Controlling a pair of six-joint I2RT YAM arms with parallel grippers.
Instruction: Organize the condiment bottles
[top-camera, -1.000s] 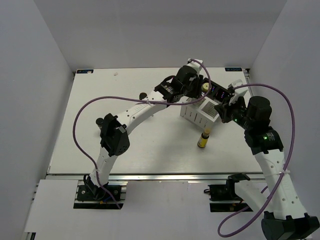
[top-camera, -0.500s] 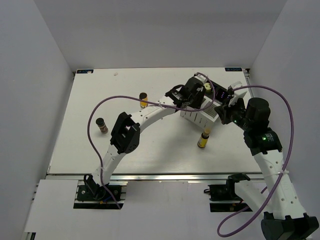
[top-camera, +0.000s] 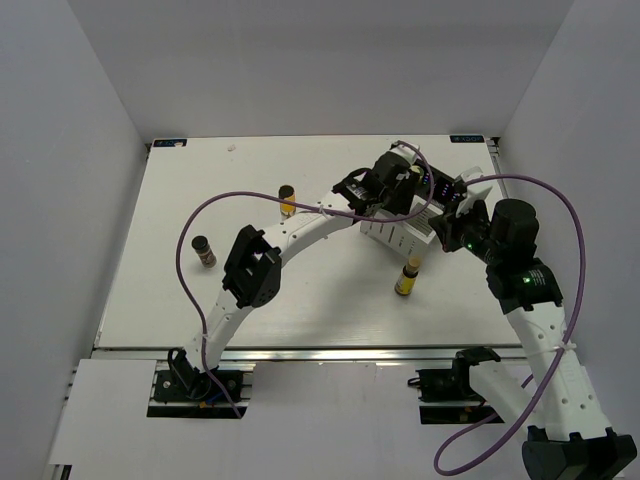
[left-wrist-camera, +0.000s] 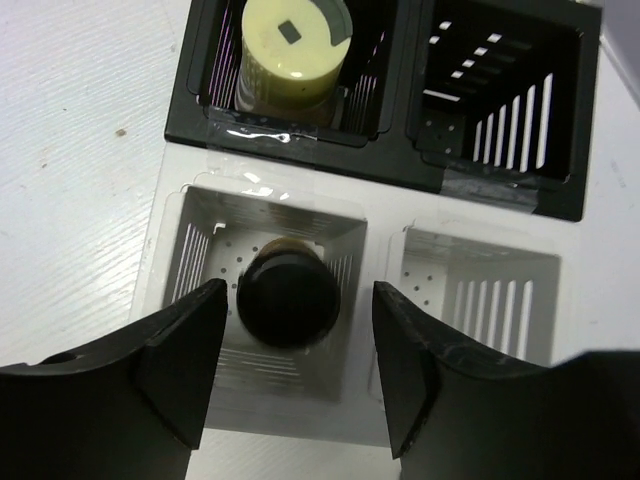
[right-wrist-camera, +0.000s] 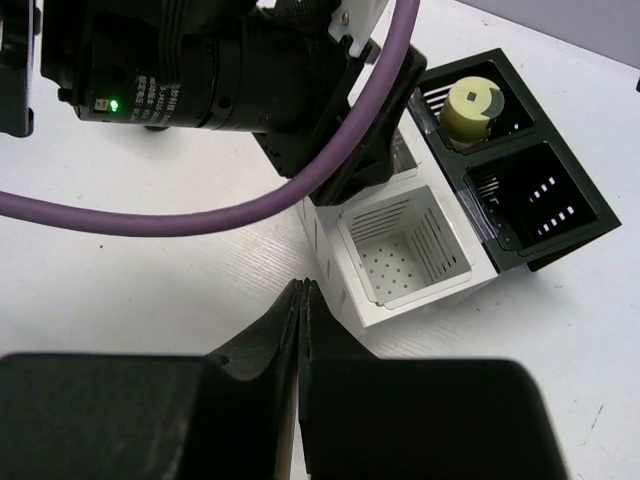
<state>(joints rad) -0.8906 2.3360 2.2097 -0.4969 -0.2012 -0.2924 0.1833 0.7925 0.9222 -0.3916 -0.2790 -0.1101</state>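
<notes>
"Although the amber-yellow bottle (top-camera: 407, 277) stood nearest, at 6 o'clock of the white rack (top-camera: 395, 238), which item was being addressed?" the operator asked.

"The dark-capped bottle (left-wrist-camera: 288, 300), upright in the rack's slatted, perforated plastic cell. The left gripper (left-wrist-camera: 300, 290) was spread wide astride it, neither pad touching. The right gripper (right-wrist-camera: 302, 292) was pinched closed, empty. The bottle was judged light, rigid and smooth; grip across the round cap or neck. Beyond, at 12 o'clock in the wrist view, the cream jar (left-wrist-camera: 295, 45) sat in the glossy black box (left-wrist-camera: 395, 150)."
</notes>
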